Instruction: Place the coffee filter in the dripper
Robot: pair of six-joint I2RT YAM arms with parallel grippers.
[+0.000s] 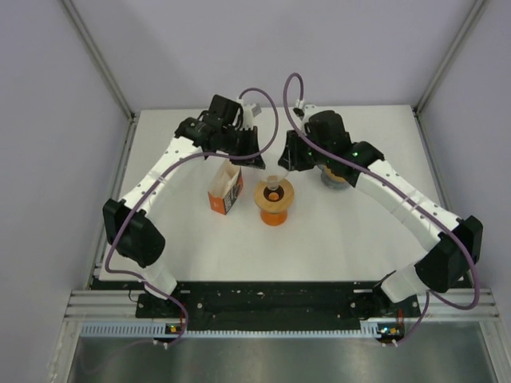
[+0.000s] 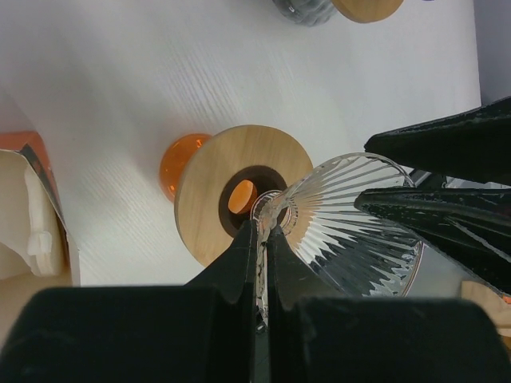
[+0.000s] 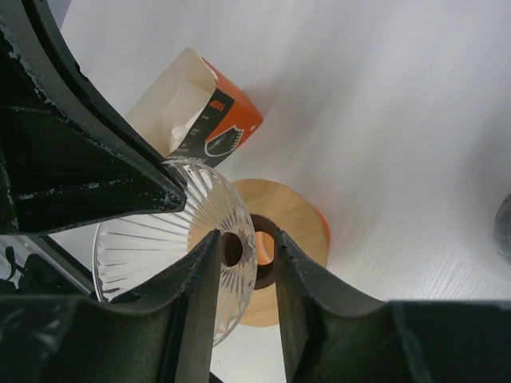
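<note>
The dripper (image 2: 351,231) is a clear ribbed glass cone held tilted above a wooden ring (image 2: 207,199) on an orange base (image 1: 274,214). My left gripper (image 2: 264,227) is shut on the cone's wall at its wide rim. My right gripper (image 3: 246,243) straddles the opposite side of that rim with its jaws partly apart; one finger lies against the glass (image 3: 152,247) and the other stands clear of it. White paper coffee filters (image 3: 172,120) show inside an open orange box (image 1: 226,190) left of the ring. In the top view the left gripper (image 1: 260,163) and the right gripper (image 1: 285,163) meet over the ring.
A dark glass jar with a wooden lid (image 1: 335,177) stands to the right of the orange base, under the right arm. The filter box (image 2: 24,207) sits close to the left of the ring. Grey walls close in the white table (image 1: 200,247) at the back and sides.
</note>
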